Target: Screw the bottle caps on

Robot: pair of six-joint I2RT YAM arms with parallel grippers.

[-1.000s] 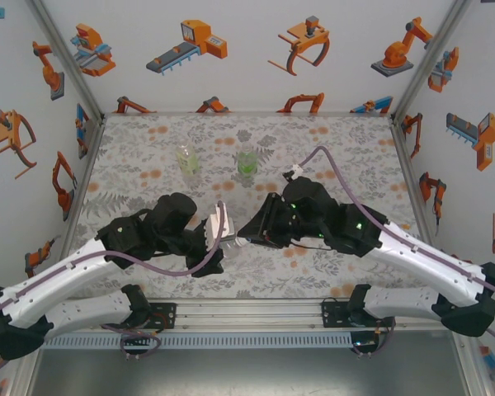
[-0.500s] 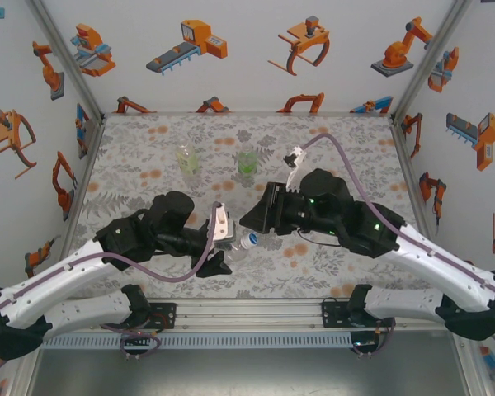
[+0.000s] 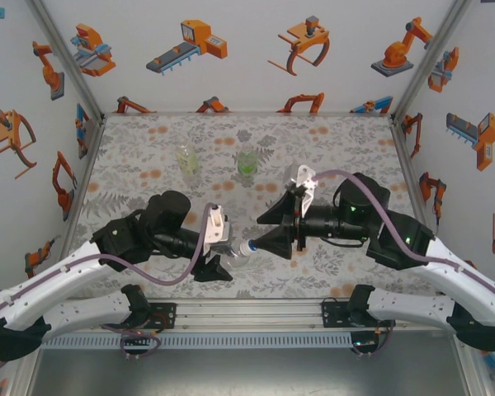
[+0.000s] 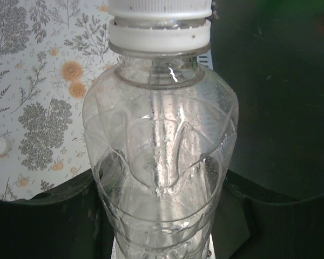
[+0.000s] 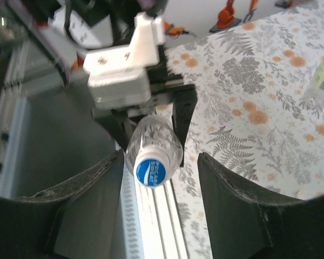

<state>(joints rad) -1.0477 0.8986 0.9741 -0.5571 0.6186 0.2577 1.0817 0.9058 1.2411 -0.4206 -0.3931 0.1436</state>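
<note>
Top external | left tool (image 3: pixel 223 251) clamps colourless bottle (image 4: pixel 162 162) sideways | right tool (image 3: pixel 268 233) parted, empty, facing its cap (image 5: pixel 151 171)

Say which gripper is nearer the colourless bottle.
Left. The left gripper is shut on the colourless bottle; the right gripper faces its blue-topped cap, open and apart from it.

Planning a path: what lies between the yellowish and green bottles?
In the top external view, only bare floral table separates the yellowish bottle and green bottle.
</note>
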